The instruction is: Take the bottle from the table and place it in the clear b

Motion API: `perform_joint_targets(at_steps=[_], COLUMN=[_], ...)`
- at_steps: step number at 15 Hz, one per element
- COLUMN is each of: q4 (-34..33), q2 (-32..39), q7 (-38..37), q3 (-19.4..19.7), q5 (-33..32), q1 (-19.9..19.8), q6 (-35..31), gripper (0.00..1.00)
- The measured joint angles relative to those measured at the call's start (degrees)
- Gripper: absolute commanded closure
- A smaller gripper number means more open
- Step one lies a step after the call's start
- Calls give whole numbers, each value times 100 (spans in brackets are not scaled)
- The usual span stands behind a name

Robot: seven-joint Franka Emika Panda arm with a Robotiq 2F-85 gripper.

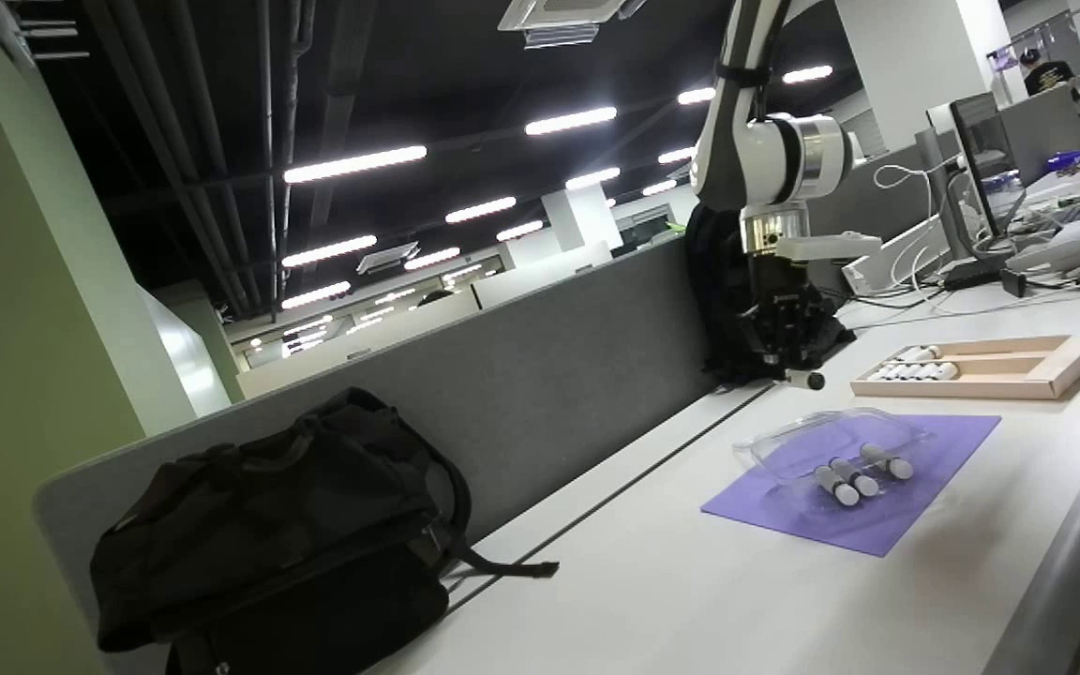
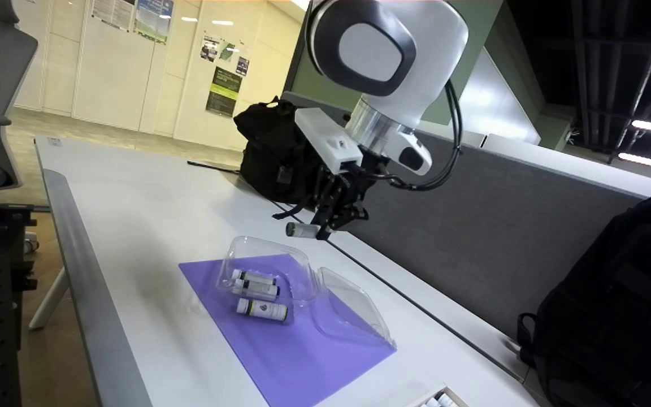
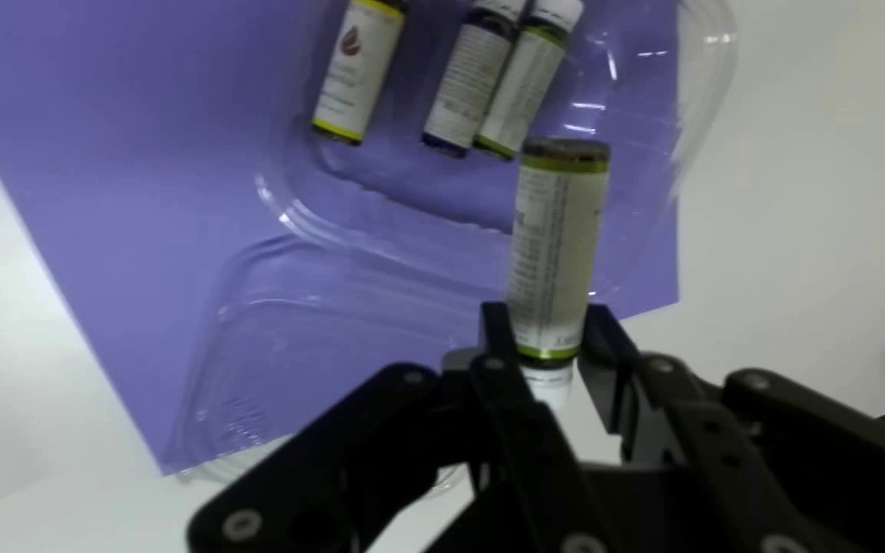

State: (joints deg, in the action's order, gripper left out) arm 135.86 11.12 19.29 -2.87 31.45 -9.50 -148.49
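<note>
I have my gripper (image 3: 547, 326) clenched on the small bottle (image 3: 558, 246), near its white cap; the bottle is held in the air, its dark base pointing away from the fingers (image 3: 608, 349); so I judge that the carrying is in hand and the placing remains. The clear box (image 3: 293, 219) lies open, mostly on the purple sheet (image 3: 104, 169), with its lid (image 3: 327, 338) folded out; three other bottles (image 3: 464, 84) lie in it, two of them close together; in the wrist view my bottle's base overlaps the box, but whether it is truly above it, I cannot tell.

To do this well, I should bring the whole bottle past the rim at a safe height; the base leads the fingers, so it is the part most likely to knock the thin wall; then I should turn the wrist a little, to lay it along its neighbours, on the bare floor beside the close pair; I should descend slowly and loosen only when the bottle touches the bottom; a release from high would probably let it roll; afterwards I should rise straight, because a finger catching the rim could drag the light box.
</note>
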Motion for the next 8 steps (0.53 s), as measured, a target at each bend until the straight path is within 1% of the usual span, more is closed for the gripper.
perform_joint_targets(at_steps=[2,3,4,7,8], q4=[-163,-222,-279,-407,-442], q2=[252,386,521,857,910], q7=[7,0,-12,-74,-81], q3=[-105,-113,-106,-1,39], q5=[205,212,170,-85,-169], q1=[76,102,107,85,63], q6=[111,131,202,586,733], gripper=[93,48,47,28,20])
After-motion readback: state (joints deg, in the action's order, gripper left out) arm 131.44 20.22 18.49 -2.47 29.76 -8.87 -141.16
